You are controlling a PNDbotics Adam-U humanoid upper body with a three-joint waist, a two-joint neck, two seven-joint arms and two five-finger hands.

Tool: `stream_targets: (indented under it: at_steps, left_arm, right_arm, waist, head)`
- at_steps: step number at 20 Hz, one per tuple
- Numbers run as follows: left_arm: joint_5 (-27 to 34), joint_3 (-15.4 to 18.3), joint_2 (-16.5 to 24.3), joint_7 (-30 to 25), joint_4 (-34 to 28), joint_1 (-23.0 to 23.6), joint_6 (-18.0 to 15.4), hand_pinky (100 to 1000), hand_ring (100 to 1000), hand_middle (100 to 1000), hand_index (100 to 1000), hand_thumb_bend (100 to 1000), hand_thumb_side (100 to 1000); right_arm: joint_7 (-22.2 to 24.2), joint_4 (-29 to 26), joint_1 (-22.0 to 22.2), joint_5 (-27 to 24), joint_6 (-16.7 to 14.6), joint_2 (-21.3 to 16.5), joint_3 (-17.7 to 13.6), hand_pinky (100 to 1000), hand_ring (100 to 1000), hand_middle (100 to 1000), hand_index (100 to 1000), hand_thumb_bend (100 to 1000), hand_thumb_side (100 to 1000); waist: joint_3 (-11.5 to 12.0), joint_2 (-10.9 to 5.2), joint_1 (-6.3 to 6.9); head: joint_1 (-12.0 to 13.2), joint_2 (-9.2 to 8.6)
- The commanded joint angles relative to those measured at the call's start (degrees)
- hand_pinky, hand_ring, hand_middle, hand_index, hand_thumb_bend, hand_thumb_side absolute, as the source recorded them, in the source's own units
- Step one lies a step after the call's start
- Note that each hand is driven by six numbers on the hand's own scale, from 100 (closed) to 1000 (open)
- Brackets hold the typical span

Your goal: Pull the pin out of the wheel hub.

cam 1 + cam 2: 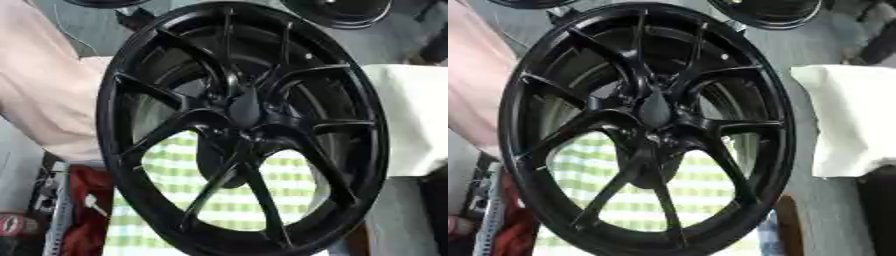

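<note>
Fingers: neither hand visible, state unknown. Black wheel hub (241, 125) upright, frame-filling, likely heavy, rigid. Pin indistinct at dark centre (656, 111); take hold there. Checked cloth (227, 200) behind.

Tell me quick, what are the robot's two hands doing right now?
Left hand: not in view.
Right hand: not in view.
Only the black wheel fills both views.
</note>
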Motion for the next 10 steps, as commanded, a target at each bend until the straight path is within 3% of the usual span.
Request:
stream_targets:
  at_steps: [1,7,10]
  left_arm:
    - [-0.1,0.6,1.6,0.2,-1.0,-0.4,-0.2,842,643,633,798,104,789]
    - [-0.4,1.0,1.5,0.6,-1.0,-0.3,-0.3,842,643,632,798,103,790]
    - [-0.5,1.1,1.3,0.7,-1.0,-0.2,-0.3,842,642,632,798,103,792]
  right_arm:
    - [-4.6,0.0,4.9,0.9,0.9,-5.8,-6.9,759,607,310,534,369,100]
    - [-13.0,3.0,18.5,3.7,4.5,-6.1,-17.3,761,609,311,537,370,100]
    - [-16.1,5.4,22.6,6.9,6.5,-4.2,-20.5,761,616,320,543,375,100]
  waist:
    - [-0.5,-1.19,0.40]
    - [-1.9,-0.71,0.85]
    - [-2.2,-0.56,0.97]
  head:
    - [0.6,-0.50]
    - [2.3,-1.02]
    - [2.8,-1.23]
